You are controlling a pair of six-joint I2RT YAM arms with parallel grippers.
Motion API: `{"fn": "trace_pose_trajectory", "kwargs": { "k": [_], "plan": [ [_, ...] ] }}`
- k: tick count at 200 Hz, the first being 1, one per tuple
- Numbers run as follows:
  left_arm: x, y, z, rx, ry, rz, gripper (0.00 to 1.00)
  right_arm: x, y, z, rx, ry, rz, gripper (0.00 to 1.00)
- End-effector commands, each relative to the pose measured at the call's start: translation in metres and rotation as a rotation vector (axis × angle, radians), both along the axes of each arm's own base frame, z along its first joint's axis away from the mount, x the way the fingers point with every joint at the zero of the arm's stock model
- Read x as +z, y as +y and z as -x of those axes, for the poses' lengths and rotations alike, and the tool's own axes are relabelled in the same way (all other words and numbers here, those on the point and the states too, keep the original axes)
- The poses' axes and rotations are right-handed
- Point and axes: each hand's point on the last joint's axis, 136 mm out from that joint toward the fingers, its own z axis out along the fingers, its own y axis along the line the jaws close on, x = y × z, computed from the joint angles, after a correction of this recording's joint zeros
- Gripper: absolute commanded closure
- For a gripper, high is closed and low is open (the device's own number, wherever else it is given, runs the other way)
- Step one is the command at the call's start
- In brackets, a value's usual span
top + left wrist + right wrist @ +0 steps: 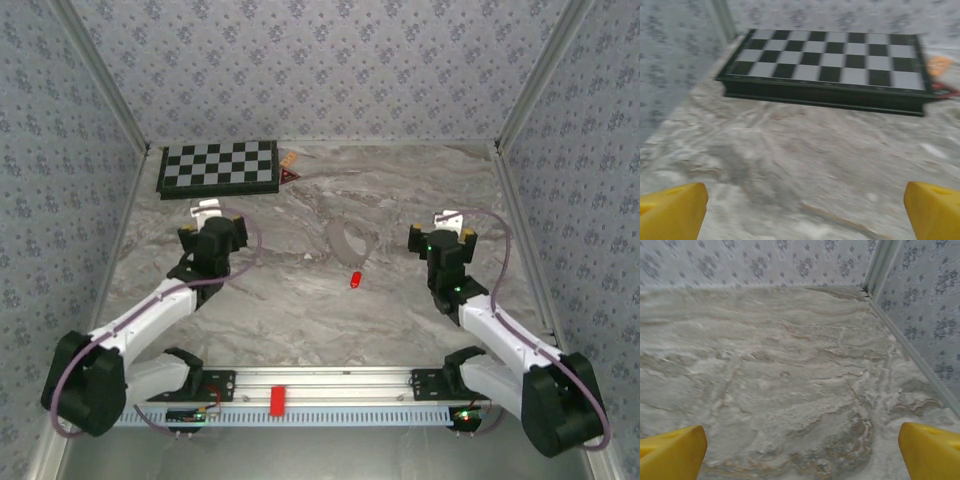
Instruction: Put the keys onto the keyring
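The red key [355, 279] lies on the marble table near the middle. Just behind it rests the keyring [352, 240], a pale oval loop. My left gripper [214, 210] is open, well to the left of both and in front of the chessboard. In the left wrist view its yellow fingertips [673, 210] stand wide apart over bare, blurred marble. My right gripper [451, 222] is open to the right of the keyring. In the right wrist view the gripper [802, 455] has only bare table between its fingers. Neither gripper touches the key or the ring.
A black-and-white chessboard [218, 166] [830, 60] lies at the back left, with an orange-brown triangular piece [289, 170] [940, 65] at its right end. A red block [278, 400] sits on the front rail. Patterned walls [920, 300] enclose the table.
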Motion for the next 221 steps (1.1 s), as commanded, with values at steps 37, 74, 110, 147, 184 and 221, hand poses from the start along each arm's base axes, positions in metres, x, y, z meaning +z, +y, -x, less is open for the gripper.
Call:
{"fn": "trace_pose_trajectory", "kwargs": {
  "k": [37, 74, 110, 147, 184, 221],
  "plan": [
    [-0.052, 0.076, -0.018, 0.207, 0.154, -0.184, 0.00, -0.015, -0.036, -0.020, -0.070, -0.056, 0.087, 0.00],
    [-0.055, 0.076, -0.032, 0.150, 0.047, -0.211, 0.00, -0.034, -0.042, -0.030, -0.055, -0.107, 0.054, 0.00],
    [-0.059, 0.088, -0.031, 0.113, -0.100, -0.081, 0.00, -0.052, -0.044, -0.040, 0.004, -0.115, 0.046, 0.00],
    [-0.076, 0.066, -0.043, -0.089, -0.060, -0.016, 0.00, -0.061, -0.045, -0.034, 0.051, -0.167, -0.013, 0.00],
    [-0.086, 0.069, -0.046, -0.101, -0.048, 0.016, 0.00, -0.071, -0.042, -0.043, 0.083, -0.075, -0.041, 0.00],
    [-0.085, 0.069, -0.047, -0.102, -0.048, 0.015, 0.00, -0.072, -0.055, -0.055, 0.022, -0.019, -0.058, 0.00]
  ]
}}
